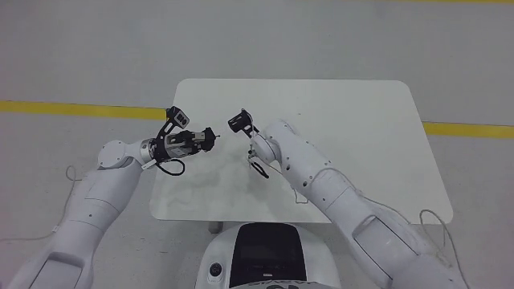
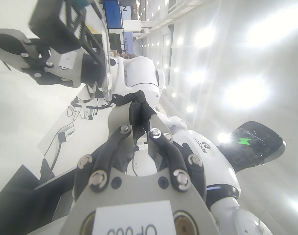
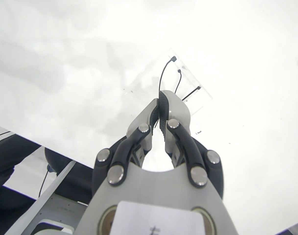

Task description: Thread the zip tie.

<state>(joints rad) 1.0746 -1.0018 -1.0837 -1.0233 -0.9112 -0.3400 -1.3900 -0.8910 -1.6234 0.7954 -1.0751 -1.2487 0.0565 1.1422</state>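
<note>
Right gripper is closed on the zip tie, its head above frame centre, and left gripper, closed too, is apart, so the springy strap may miss the head.

Zip tie — thin black plastic, smooth, slight sheen. Right gripper: brushed grey metal fingers, black ribbed rubber pads, polished metal rivets. Left gripper: same matt metal, tips wrapped in what looks like frayed black cloth. Tray is clear glossy plastic. Table — white, matt, smooth. Floor grey, faint sheen.
</note>
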